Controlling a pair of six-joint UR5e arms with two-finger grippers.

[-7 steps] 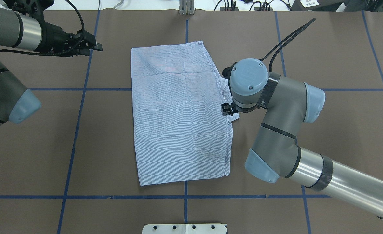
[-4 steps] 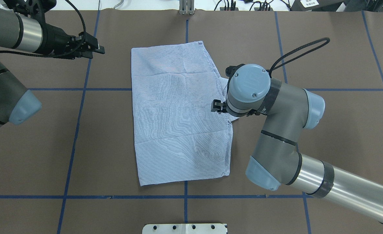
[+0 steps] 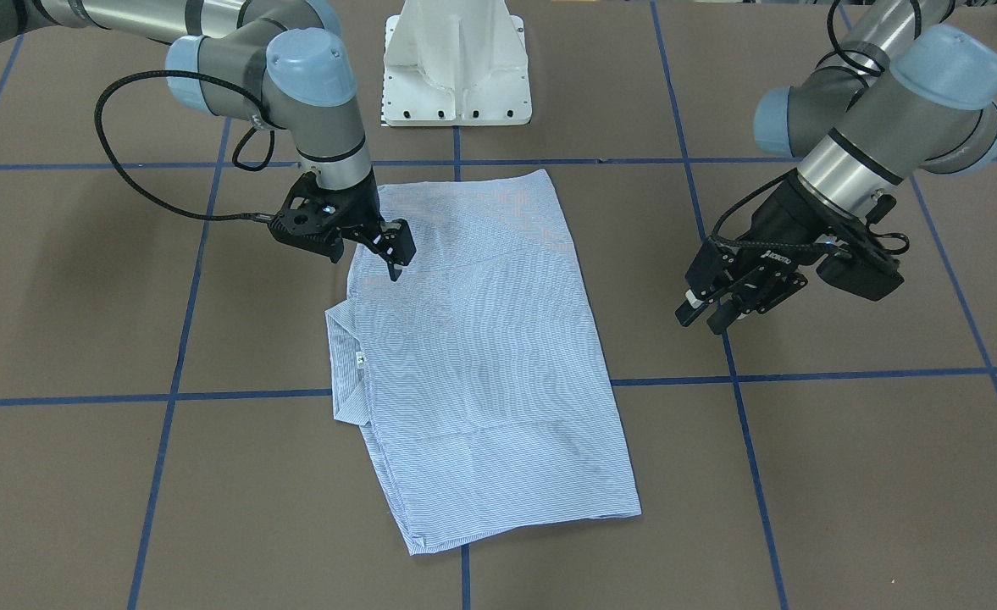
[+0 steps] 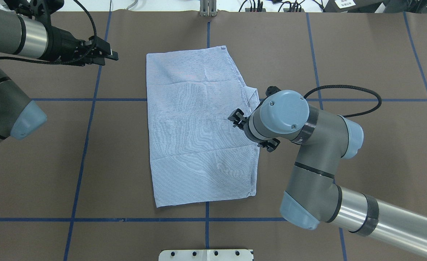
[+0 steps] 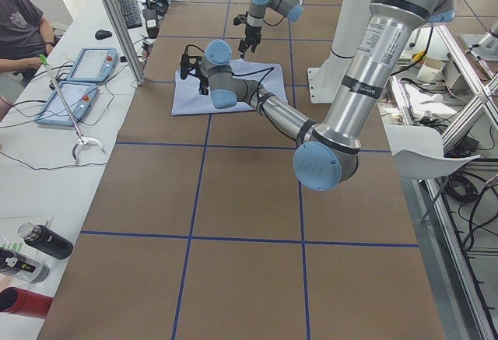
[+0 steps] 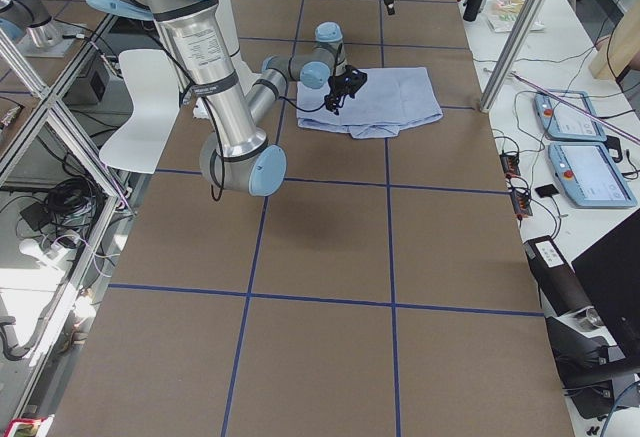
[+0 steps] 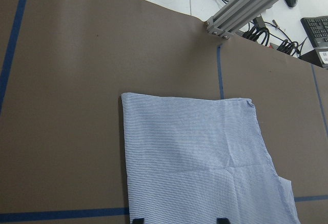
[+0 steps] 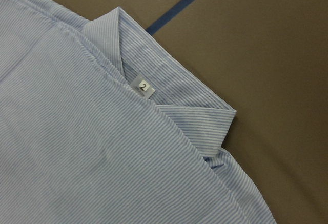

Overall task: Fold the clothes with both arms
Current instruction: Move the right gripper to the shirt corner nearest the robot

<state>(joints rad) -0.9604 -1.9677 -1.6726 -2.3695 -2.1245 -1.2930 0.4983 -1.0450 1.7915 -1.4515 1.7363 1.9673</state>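
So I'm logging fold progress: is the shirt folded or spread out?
Folded: the shirt lies as a compact rectangle, no sleeves showing, only the collar poking out one side.

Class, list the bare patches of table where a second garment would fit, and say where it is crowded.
Bare: table between shirt and left gripper; strip between shirt's near edge and white base. Crowded: collar side, under right gripper.
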